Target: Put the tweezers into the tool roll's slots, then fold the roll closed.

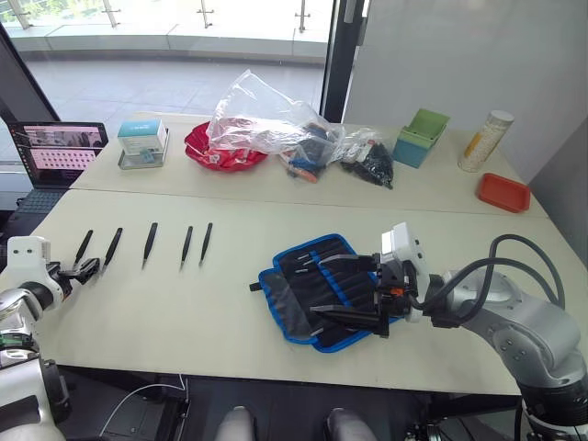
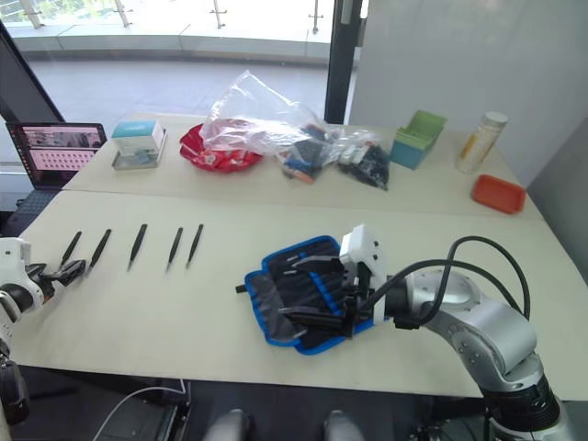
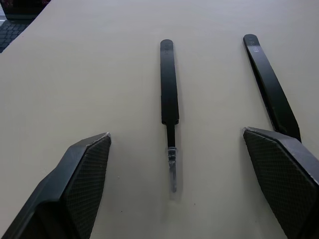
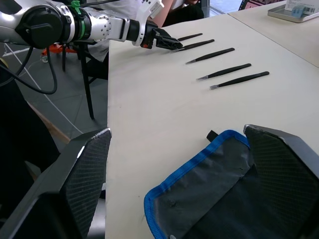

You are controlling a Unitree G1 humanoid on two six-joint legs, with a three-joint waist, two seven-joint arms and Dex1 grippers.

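Several slim black tweezers [image 1: 150, 243] lie in a row on the left of the table. My left gripper [image 1: 87, 269] is open at the near end of the row's leftmost part; one tweezers [image 3: 169, 94] lies on the table between its fingers and another [image 3: 271, 87] runs beside one finger. The tool roll [image 1: 303, 303], black with blue binding, lies open near the front edge, its slots [image 1: 312, 271] facing up. My right gripper [image 1: 322, 285] hovers open over the roll, one finger above each side, holding nothing. The right wrist view shows the roll's blue corner [image 4: 199, 194].
At the back stand a laptop [image 1: 55, 152], a small box [image 1: 142, 138], a red bowl [image 1: 220, 152], clear plastic bags [image 1: 276, 124], a green box [image 1: 421, 138], a bottle [image 1: 485, 141] and an orange tray [image 1: 503, 192]. Bare table lies between tweezers and roll.
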